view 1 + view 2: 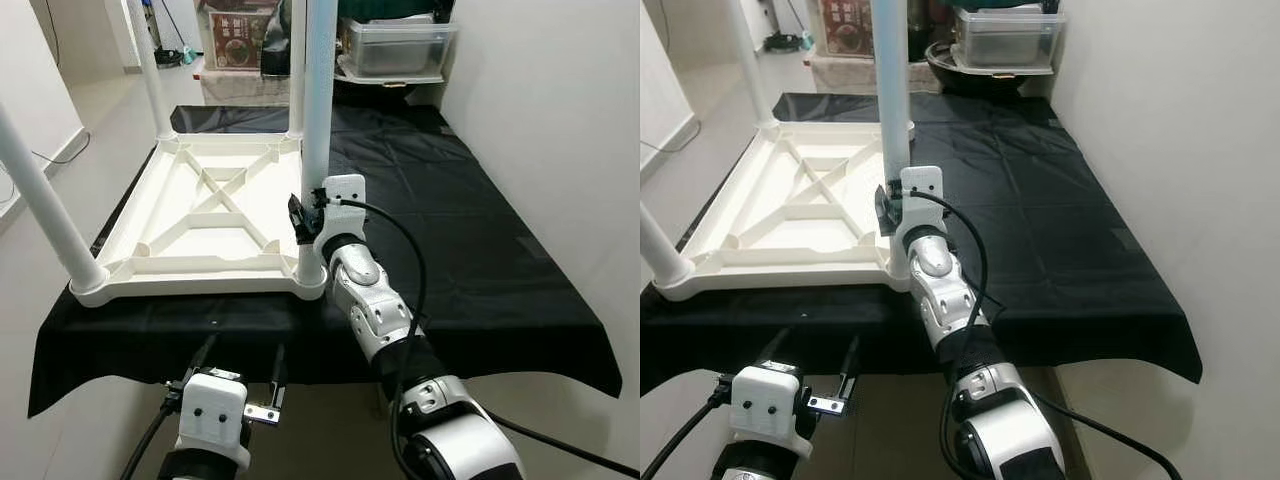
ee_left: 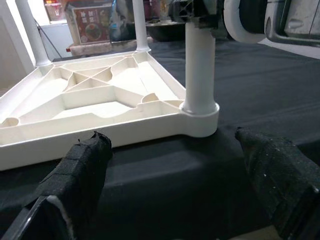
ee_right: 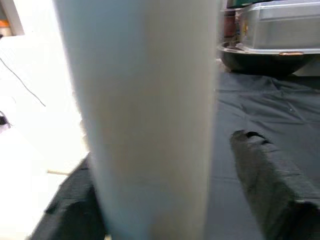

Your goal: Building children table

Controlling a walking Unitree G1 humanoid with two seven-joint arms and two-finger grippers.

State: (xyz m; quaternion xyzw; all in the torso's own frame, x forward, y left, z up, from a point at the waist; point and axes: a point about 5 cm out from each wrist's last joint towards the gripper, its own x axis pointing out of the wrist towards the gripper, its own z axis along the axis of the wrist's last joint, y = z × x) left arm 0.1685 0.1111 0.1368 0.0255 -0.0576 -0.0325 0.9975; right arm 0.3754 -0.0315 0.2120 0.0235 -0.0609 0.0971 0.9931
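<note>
Free room about the upturned tabletop (image 1: 200, 215). To its right, you have open black cloth (image 1: 470, 230) up to the wall (image 1: 560, 110). Upright legs block the corners: near-right leg (image 1: 318, 110), held between the right gripper's (image 1: 310, 215) fingers; near-left leg (image 1: 45, 215); far-left leg (image 1: 150, 75). Bins (image 1: 395, 45) close off the far end. The left gripper (image 1: 240, 365), fingers spread, sits in front of the tabletop's near edge.

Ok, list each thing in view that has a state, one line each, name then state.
tabletop: upside down on the black cloth, ribs facing up.
near right leg: upright in its corner socket, right gripper around it.
other three legs: standing in their corner sockets.
right gripper: at the leg, fingers either side.
left gripper: open, before the table edge, holding nothing.
storage bin: lid on.
</note>
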